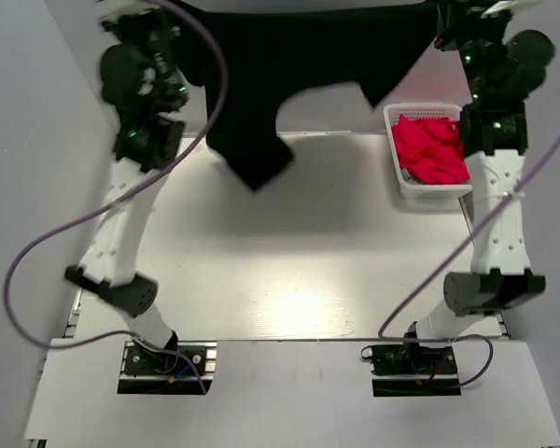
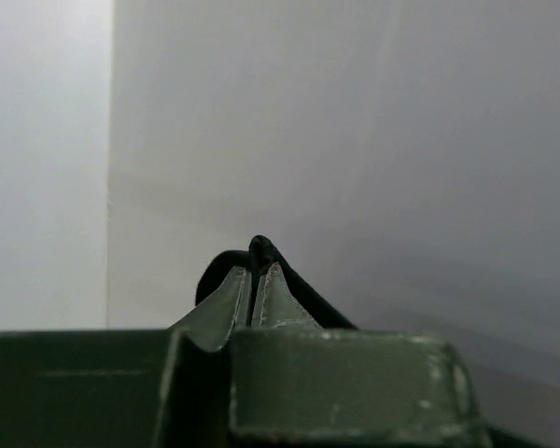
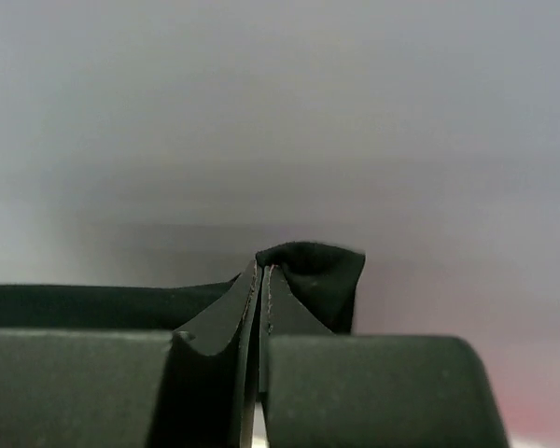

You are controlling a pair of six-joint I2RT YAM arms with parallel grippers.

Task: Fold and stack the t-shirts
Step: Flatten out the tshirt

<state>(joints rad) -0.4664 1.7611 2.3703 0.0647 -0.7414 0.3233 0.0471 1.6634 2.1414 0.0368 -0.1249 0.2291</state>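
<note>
The white basket (image 1: 390,140) stands at the right edge of the counter (image 1: 289,261). It holds a crumpled red cloth (image 1: 434,149) that fills most of it. A sliver of grey shows under the cloth at the basket's near left corner, and I cannot tell what it is.

A black t-shirt (image 1: 289,65) hangs above the far end of the counter, stretched between my two tools, one corner dangling lower on the left. My left tool (image 2: 253,297) is pressed together on a small fold of the black fabric. My right tool (image 3: 261,299) pinches a thicker bunch of it.

The overhead view cuts off the shirt's upper part and both tools, and the left side there is blurred. I cannot tell whether the dangling corner touches the counter.
</note>
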